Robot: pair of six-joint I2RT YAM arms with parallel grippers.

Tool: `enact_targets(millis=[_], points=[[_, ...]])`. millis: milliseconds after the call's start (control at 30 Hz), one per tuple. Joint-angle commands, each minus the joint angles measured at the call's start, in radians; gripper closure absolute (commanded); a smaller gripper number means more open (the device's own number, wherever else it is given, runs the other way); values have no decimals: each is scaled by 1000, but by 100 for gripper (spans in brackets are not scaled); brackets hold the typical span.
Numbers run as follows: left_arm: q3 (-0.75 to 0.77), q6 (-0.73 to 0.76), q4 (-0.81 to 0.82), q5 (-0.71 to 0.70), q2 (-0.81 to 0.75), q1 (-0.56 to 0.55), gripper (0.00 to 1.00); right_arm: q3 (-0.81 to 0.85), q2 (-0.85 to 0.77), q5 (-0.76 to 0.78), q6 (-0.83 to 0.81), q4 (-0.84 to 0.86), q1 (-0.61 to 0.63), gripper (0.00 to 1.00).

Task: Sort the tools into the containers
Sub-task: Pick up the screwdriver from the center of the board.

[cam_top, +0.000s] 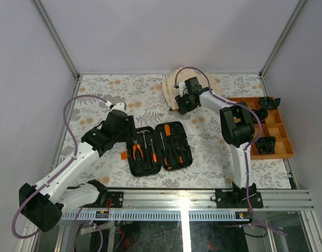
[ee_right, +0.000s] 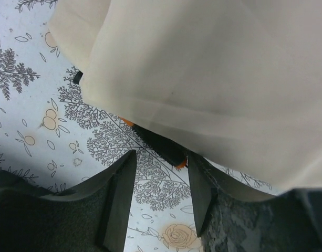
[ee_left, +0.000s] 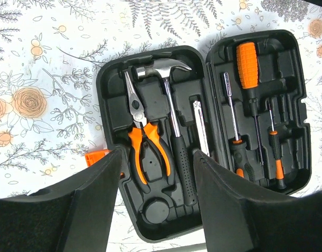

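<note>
The black tool case (cam_top: 171,157) lies open in the middle of the table. In the left wrist view its left half (ee_left: 111,94) holds orange-handled pliers (ee_left: 145,137) and a hammer (ee_left: 173,123). Its right half holds screwdrivers, one with a fat orange handle (ee_left: 247,65). My left gripper (ee_left: 158,155) hangs open over the case's left side, with nothing between its fingers. My right gripper (ee_right: 162,157) is open at the edge of the beige cloth (ee_right: 213,79). A black-and-orange tool handle (ee_right: 159,140) pokes out from under that cloth, just ahead of the fingertips; the rest of the tool is hidden.
An orange divided tray (cam_top: 284,137) with black parts in it stands at the right edge. The beige cloth (cam_top: 170,86) lies at the back centre under the right arm (cam_top: 235,123). The case's orange latch (ee_left: 96,156) sticks out beside my left finger.
</note>
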Motion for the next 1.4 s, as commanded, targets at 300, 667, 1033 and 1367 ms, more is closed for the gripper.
enact_targets(millis=[300, 667, 1033, 1367], points=[[-1, 5, 3, -22, 29, -14, 44, 90, 60, -25, -83, -154, -6, 69], [-3, 8, 6, -11, 27, -15, 44, -85, -115, 45, -66, -193, -4, 86], [-16, 16, 24, 12, -7, -16, 41, -435, -472, 49, 126, -92, -4, 96], [-10, 13, 57, 72, -40, -16, 37, -753, -892, 102, 370, 85, 91, 100]])
